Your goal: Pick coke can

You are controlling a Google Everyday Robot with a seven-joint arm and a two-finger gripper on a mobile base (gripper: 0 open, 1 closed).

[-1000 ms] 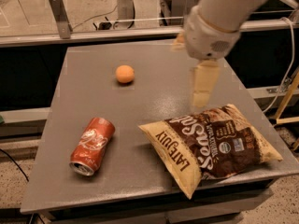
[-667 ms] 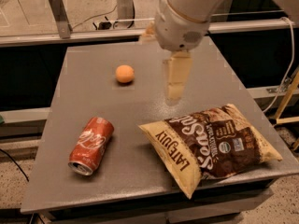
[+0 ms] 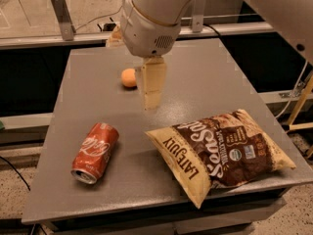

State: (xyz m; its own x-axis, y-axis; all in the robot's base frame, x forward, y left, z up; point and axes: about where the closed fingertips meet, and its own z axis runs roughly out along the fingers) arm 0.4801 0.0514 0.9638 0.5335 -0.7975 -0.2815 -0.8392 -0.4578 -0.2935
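Note:
The coke can (image 3: pixel 95 152) is red with white script and lies on its side at the front left of the grey table (image 3: pixel 205 77), its silver end toward the front edge. My gripper (image 3: pixel 152 87) hangs from the big white arm above the table's middle, up and to the right of the can and apart from it. It holds nothing.
A small orange fruit (image 3: pixel 128 77) sits just left of the gripper, partly behind it. A large brown and cream chip bag (image 3: pixel 220 152) lies flat at the front right. A metal rail runs behind the table.
The arm and gripper have moved left across the table, from above the chip bag to the middle near the orange fruit. The can, fruit and bag have not moved.

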